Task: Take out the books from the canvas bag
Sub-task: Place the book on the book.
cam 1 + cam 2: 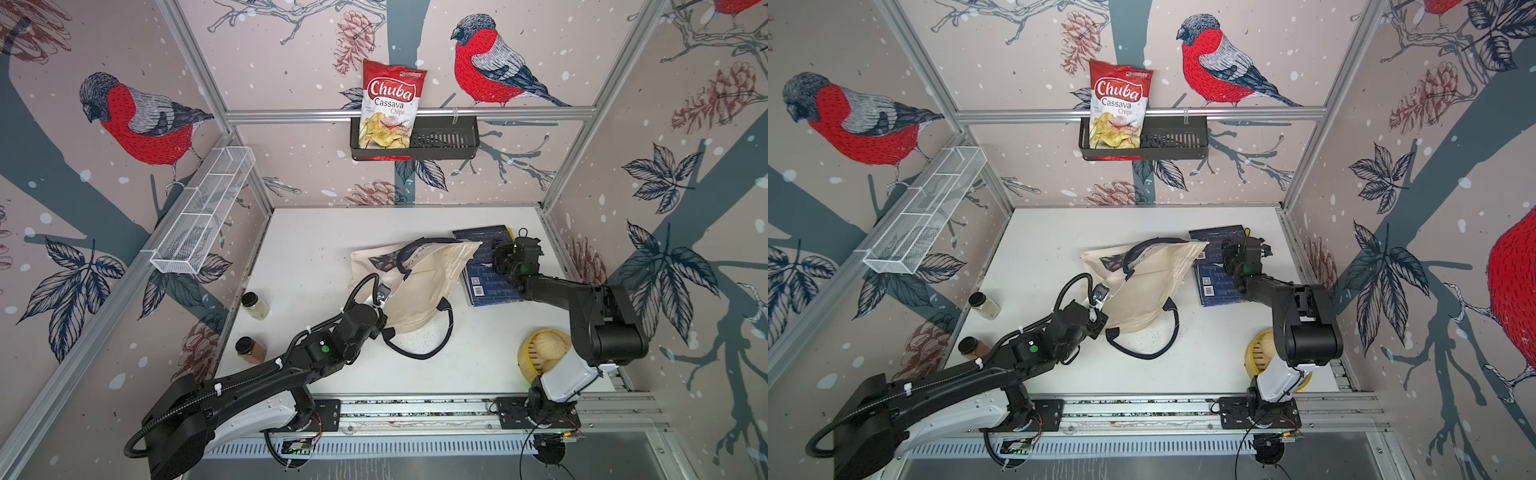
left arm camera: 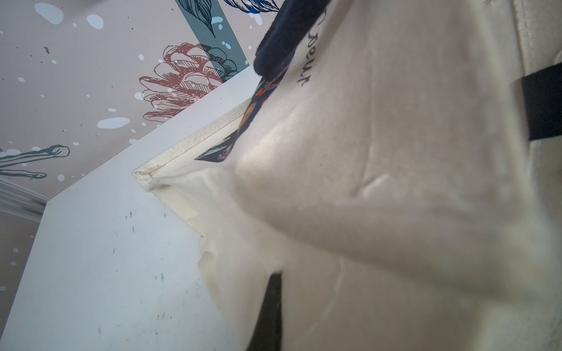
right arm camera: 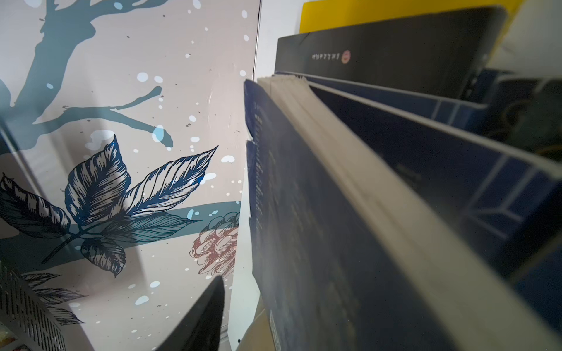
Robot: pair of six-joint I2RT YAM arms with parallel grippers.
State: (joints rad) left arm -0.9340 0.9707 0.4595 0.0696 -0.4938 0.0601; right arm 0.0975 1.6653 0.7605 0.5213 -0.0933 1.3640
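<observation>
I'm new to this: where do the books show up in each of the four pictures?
Top view: books right of the canvas bag.
Top view: books, same spot.
Left wrist: none; only the canvas bag.
Right wrist: books close up, filling much of it.
Shared landmark: the white table.

The canvas bag point(image 1: 419, 286) lies crumpled mid-table point(image 1: 316, 257): cream cloth, navy handles, one looped loose toward the front. Just right of it, navy books point(image 1: 484, 286) lie flat (barcode label up), one corner seemingly under the cloth. A black book point(image 3: 395, 51) and a yellow book point(image 3: 349, 12) lie beyond.
</observation>
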